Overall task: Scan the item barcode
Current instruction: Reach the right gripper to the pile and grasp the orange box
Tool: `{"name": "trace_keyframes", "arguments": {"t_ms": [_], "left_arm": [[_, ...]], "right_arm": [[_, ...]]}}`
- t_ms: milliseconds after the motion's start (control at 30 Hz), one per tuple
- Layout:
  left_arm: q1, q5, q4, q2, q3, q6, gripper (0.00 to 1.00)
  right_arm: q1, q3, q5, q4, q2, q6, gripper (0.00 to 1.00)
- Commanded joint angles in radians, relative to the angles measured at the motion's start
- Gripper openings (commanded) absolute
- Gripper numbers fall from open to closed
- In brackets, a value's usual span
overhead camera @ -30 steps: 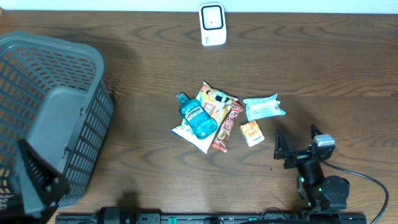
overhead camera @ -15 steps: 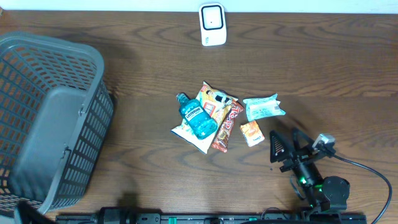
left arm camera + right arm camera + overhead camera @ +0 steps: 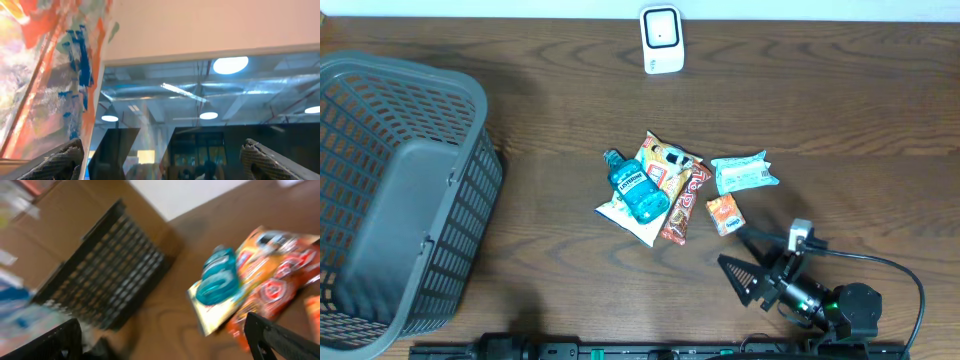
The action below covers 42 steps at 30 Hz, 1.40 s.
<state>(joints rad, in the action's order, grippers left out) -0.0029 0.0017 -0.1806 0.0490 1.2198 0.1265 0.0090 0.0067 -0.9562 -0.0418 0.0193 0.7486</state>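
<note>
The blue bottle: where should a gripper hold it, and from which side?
The blue bottle lies flat on the snack packets, with its cap pointing up-left in the overhead view. It is probably best to come from above and close across its wide body, below the neck.

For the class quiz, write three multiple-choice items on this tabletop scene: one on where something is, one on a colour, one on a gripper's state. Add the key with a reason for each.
1. The white scanner stands: A at the near edge; B at the far edge of the table, apart from the pile; C on the pile.
2. The mouthwash bottle is: A blue; B red; C yellow.
3. The right gripper is: A shut on the bottle; B shut on nothing; C open and empty.
Key: 1 B, the overhead view shows it alone at the far edge; 2 A, its liquid shows blue; 3 C, its fingers stand apart with nothing between them.
</note>
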Motion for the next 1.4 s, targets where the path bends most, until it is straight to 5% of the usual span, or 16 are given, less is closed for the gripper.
{"name": "trace_keyframes", "arguments": {"t_ms": [0, 467, 833, 1133, 1367], "left_arm": [[-0.007, 0.014, 0.002, -0.032, -0.007, -0.034, 1.0], [-0.021, 0.014, 0.004, -0.046, -0.055, -0.034, 1.0], [-0.021, 0.013, 0.256, -0.045, -0.502, -0.114, 1.0], [-0.021, 0.012, 0.331, -0.01, -0.712, -0.117, 1.0], [-0.021, 0.013, 0.174, 0.096, -0.734, -0.139, 1.0]], "right_arm": [[0.008, -0.001, -0.101, -0.003, -0.001, 0.161, 0.99], [0.008, -0.001, -0.195, 0.005, -0.001, 0.133, 0.99], [0.003, 0.114, 0.029, 0.032, 0.031, 0.058, 0.99], [0.007, 0.525, 0.447, -0.346, 0.457, -0.262, 0.99], [0.073, 0.84, 0.558, -0.584, 0.851, -0.301, 0.99]]}}
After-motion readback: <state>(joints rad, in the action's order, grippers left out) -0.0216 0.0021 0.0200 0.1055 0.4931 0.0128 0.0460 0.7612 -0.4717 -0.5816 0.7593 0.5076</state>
